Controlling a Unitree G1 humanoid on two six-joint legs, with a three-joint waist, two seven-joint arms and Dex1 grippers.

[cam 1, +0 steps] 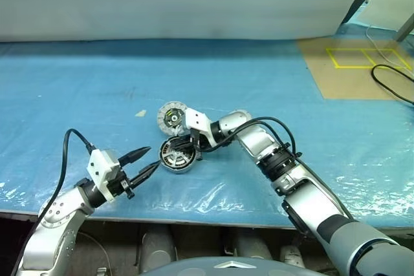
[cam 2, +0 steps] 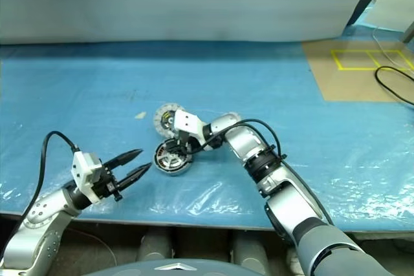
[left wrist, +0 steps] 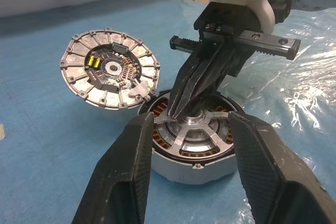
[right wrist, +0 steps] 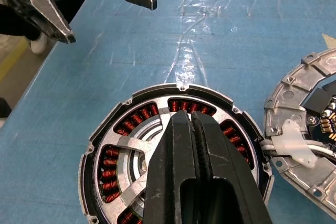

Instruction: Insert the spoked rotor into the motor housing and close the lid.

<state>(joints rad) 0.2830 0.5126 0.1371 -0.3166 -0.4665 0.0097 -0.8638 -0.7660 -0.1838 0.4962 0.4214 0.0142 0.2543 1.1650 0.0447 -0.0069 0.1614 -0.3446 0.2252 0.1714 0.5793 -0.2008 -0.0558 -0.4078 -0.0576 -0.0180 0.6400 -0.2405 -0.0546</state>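
On the blue plastic-covered table [cam 1: 272, 82], seen from the head camera, the left gripper [cam 1: 145, 162] sits at about eight o'clock from the work, its two black tapered fingers [left wrist: 126, 171] spread apart and holding nothing, pointing toward the parts from just beside them. Next along, near the middle of the sheet, stands the motor housing [cam 1: 176, 157], a shallow round grey casing with a ring of brown-copper windings inside. The spoked rotor [left wrist: 197, 132], a flat wheel with silver spokes and a shiny silver hub, already lies inside the housing, its spokes crossing over the copper coils. At roughly eleven o'clock from the housing, touching its rim, the lid [cam 1: 171, 118] lies open: a round pale grey disc whose inner face shows a ring of pale segments around a dark centre with small yellow and black components, joined to the casing by a white clip and wires. From about two o'clock the right gripper [left wrist: 178, 111] reaches down over the housing; its black fingers are pressed together with no gap, their tips resting at the rotor's hub. Whether anything is pinched between them cannot be told. Far off at two o'clock, a brown board [cam 1: 352, 72] with yellow tape and a black cable [cam 1: 391, 82] lies at the table's edge.
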